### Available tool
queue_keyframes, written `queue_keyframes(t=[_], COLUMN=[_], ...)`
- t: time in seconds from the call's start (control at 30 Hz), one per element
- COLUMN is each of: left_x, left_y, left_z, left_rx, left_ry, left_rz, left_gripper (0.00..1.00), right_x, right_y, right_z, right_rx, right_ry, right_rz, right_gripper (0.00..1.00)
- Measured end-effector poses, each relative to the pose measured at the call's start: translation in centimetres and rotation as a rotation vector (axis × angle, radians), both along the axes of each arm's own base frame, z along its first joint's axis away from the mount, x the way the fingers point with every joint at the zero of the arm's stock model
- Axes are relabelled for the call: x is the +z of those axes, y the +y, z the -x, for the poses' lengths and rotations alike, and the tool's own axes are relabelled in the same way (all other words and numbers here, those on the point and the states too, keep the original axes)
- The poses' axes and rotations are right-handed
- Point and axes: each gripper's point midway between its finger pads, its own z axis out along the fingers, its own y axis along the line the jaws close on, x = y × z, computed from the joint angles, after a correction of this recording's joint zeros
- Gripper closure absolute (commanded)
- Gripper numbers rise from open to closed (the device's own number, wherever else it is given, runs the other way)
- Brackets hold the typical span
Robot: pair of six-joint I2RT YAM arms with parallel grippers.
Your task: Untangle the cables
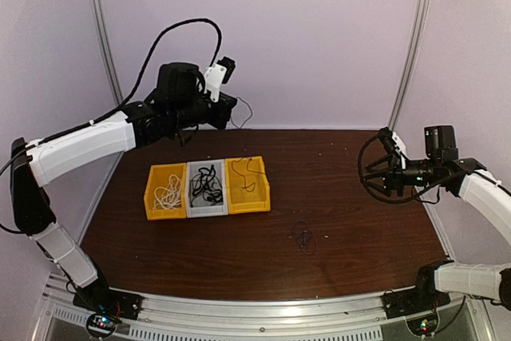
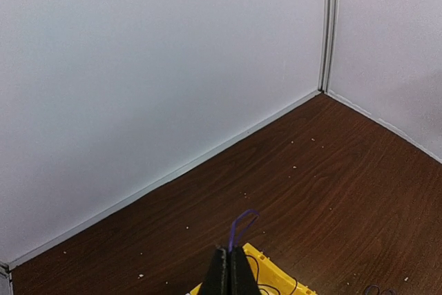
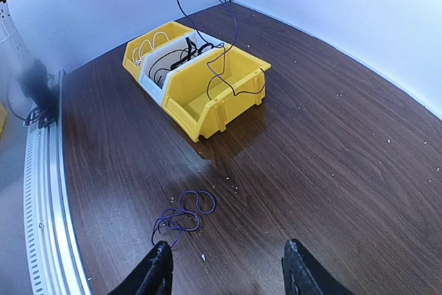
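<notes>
Left gripper (image 2: 230, 257) is clenched on a thin dark blue cord (image 2: 235, 228), with a small loop of it poking up between the closed fingers. It hangs high near the back wall. From there the cord drops in a long line into the right yellow bin (image 1: 251, 204) and loops over its wall. Right gripper (image 3: 228, 271) is released, jaws wide, grasping nothing. A second dark blue coil (image 3: 183, 213) lies loose on the bench (image 3: 331, 170) just ahead of it; whether that coil joins the hanging cord is hard to tell. A white cord (image 1: 168, 192) lies bundled in the left yellow bin (image 1: 164, 213), and black cords (image 1: 207, 183) lie in the grey bin (image 1: 207, 212) between the two. The three bins touch in a row. The bench is dark brown wood flecked with pale crumbs, and is boxed in by pale walls (image 1: 319, 37) with metal posts (image 1: 413, 45). A metal rail (image 1: 263, 309) runs along the near edge.
</notes>
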Motion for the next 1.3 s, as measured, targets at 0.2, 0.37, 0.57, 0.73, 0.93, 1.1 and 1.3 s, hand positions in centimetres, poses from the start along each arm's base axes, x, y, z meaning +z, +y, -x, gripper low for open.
queue_keyframes(t=[0.2,0.37,0.57,0.73,0.93,1.1,1.3], left_x=[1.2,5.7,8.8,8.9,7.8,6.6,4.1], left_y=[0.7,1.1,0.8,0.5,0.4,0.1,-0.6], left_z=[1.3,3.1,4.7,5.0,4.9,4.6,3.7], left_rx=[-0.027,-0.085,-0.160,-0.186,-0.186,-0.185,-0.175], left_ry=[-0.025,-0.111,-0.179,-0.179,-0.164,-0.145,-0.113], left_rz=[0.013,0.093,0.166,0.172,0.161,0.152,0.123], left_gripper=[1.00,1.00,1.00,1.00,1.00,1.00,1.00], right_x=[-0.1,-0.2,-0.2,-0.3,-0.4,-0.6,-0.6], right_y=[0.0,0.0,0.0,-0.1,-0.1,-0.1,-0.1], right_z=[0.0,0.0,0.0,0.0,0.0,0.1,0.1], right_rx=[0.000,-0.001,0.000,0.003,0.003,0.003,0.003], right_ry=[0.001,0.003,-0.002,-0.008,-0.007,-0.004,-0.004], right_rz=[0.001,0.003,0.006,0.011,0.013,0.014,0.014], right_gripper=[0.45,0.45,0.44,0.44,0.44,0.44,0.44])
